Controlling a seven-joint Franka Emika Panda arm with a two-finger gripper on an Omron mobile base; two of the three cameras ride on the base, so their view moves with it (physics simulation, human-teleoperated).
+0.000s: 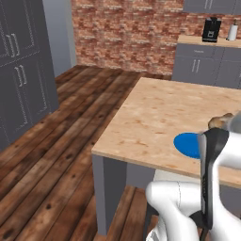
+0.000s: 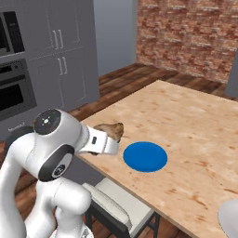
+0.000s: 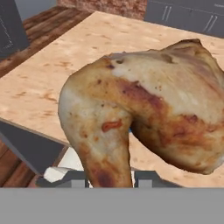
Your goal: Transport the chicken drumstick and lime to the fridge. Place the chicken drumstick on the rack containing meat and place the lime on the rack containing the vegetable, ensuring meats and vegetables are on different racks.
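Gripper squeezes chicken drumstick, fingers tight on it, above near edge of wooden table. Blue plate just beside.

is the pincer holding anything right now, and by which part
Yes: the pincer is shut on the chicken drumstick, gripping its narrow leg end, with the bulky meaty part hanging free above the wooden table.
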